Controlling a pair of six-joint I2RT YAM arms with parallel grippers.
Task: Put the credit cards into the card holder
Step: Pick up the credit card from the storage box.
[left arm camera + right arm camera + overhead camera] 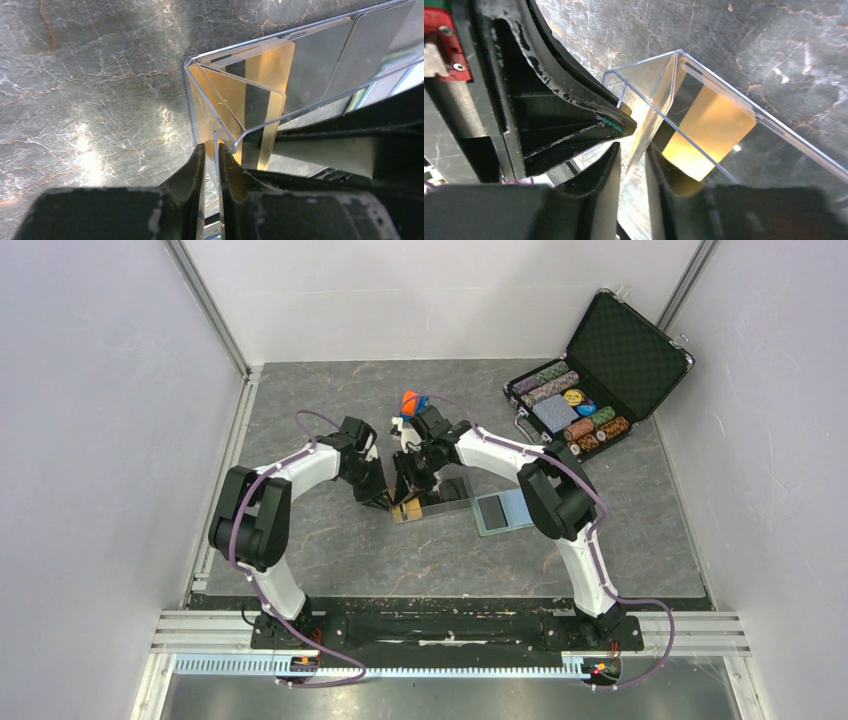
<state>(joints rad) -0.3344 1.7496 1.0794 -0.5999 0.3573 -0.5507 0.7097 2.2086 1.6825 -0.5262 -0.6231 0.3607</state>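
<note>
A clear plastic tray (445, 502) lies mid-table between both arms. Inside it an orange-gold credit card (272, 70) with a black stripe leans against the end wall; it also shows in the right wrist view (711, 127). More cards that look grey (320, 55) lie beyond it in the tray. My left gripper (211, 147) is shut on the tray's thin clear wall (216, 137). My right gripper (631, 147) straddles another clear wall (644, 80), jaws apart with a gap on each side. The card holder (503, 510) lies open, pale blue side up, just right of the tray.
A black chip case (600, 375) stands open at the back right. An orange-and-blue toy car (410, 402) sits behind the grippers. The left gripper's black body (559, 115) is close beside my right fingers. White walls enclose the table.
</note>
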